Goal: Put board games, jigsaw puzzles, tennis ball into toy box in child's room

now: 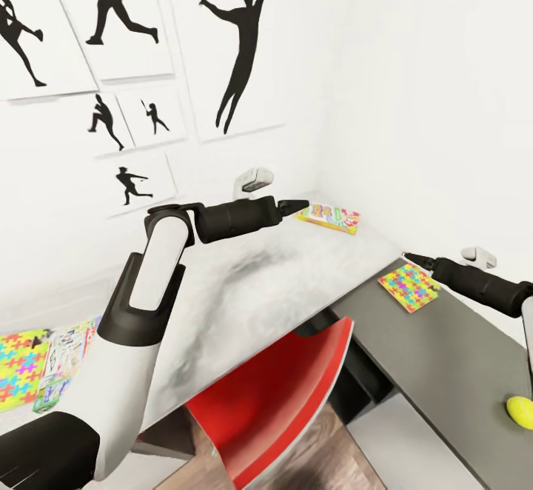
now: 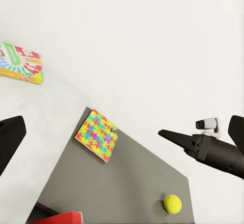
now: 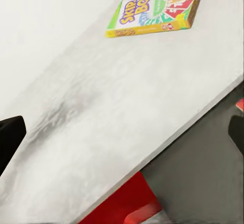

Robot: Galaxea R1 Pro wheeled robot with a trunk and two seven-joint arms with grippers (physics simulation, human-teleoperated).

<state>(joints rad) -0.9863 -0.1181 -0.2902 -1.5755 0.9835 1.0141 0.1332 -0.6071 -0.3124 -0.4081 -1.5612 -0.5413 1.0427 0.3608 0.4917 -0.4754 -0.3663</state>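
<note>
Nearest: red chair (image 1: 296, 394) tucked under the table (image 1: 244, 290); snag risk for any low reach. At near left edge, a jigsaw puzzle (image 1: 18, 368) and board game (image 1: 66, 360). Tennis ball (image 1: 520, 407) near lower top's edge; could roll off if nudged. Second puzzle (image 1: 409, 286) close by right gripper (image 1: 406, 256), jaws spread, empty. Left gripper (image 1: 303, 204), empty, jaw state unclear. Farthest: Skip-Bo box (image 1: 329, 217).
</note>
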